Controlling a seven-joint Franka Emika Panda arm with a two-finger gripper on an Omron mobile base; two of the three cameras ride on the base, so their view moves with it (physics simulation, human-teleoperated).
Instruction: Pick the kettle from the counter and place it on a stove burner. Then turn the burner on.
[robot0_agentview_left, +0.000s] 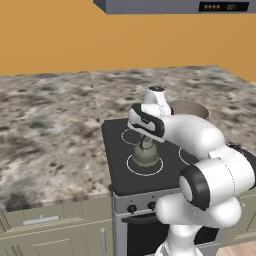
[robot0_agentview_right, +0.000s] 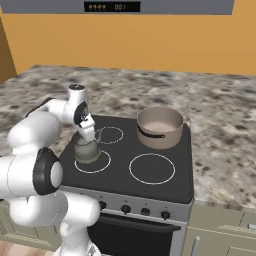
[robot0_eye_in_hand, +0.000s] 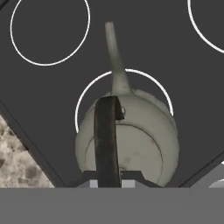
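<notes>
Speckled stone worktop (robot0_agentview_left: 50, 125) wraps around the black glass cooktop (robot0_agentview_right: 165, 187). Tan pot (robot0_agentview_right: 160, 126) sits on the rear right ring, well apart from the action. Front-left stove burner (robot0_agentview_right: 103, 165), a large white ring, has the kettle (robot0_agentview_left: 145, 154) over it, slightly off-centre in the hand view; can't tell if the base touches the glass. Gripper (robot0_eye_in_hand: 108, 181) pinches the kettle's dark arched handle (robot0_eye_in_hand: 107, 140) at its top, fingers pressed against the strap from both sides. Spout (robot0_eye_in_hand: 114, 57) points away from the hand. Judgement: metal kettle, rigid, probably light if empty, smooth body would slip, so the handle's crown is the right hold; hanging from a thin handle it may swing. Burner knobs (robot0_agentview_right: 145, 212) on the stove front, untouched.
</notes>
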